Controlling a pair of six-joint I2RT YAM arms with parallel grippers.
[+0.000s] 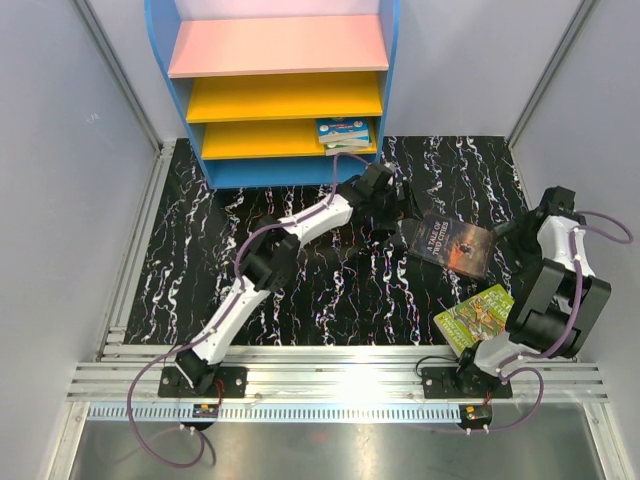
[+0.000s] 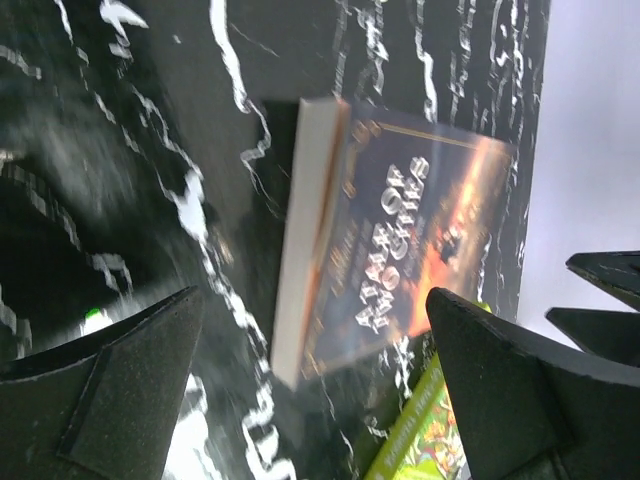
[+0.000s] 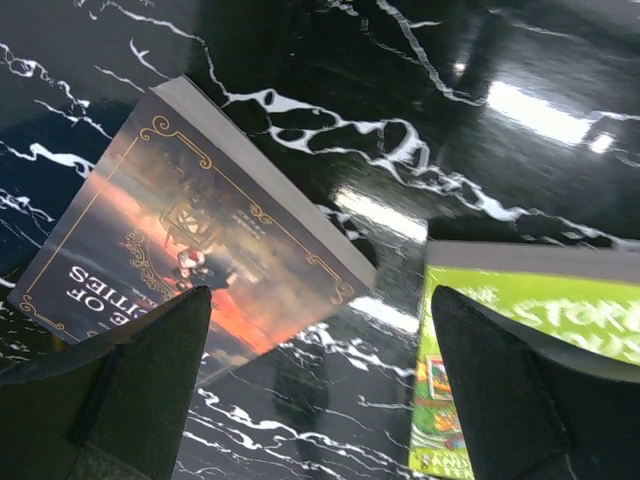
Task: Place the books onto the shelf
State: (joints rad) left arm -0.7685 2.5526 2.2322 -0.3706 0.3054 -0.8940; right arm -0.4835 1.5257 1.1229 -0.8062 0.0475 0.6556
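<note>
Currently framing the Tale of Two Cities paperback between the wide-open, empty jaws of the left gripper — lying flat on the marbled table, short of the shelf, long axis running roughly left-right toward the equally wide right gripper — probably favouring the left.

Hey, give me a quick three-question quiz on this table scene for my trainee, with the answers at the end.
1. True or false: the dark paperback with the orange cover picture lies flat on the black white-veined table.
2. Which level of the blue-sided shelf holds the small stack of books? A top; B middle; C lowest.
3. What does the left pincer hold?
Key: 1 true; 2 C, the lower yellow board; 3 nothing, it stands open.
</note>
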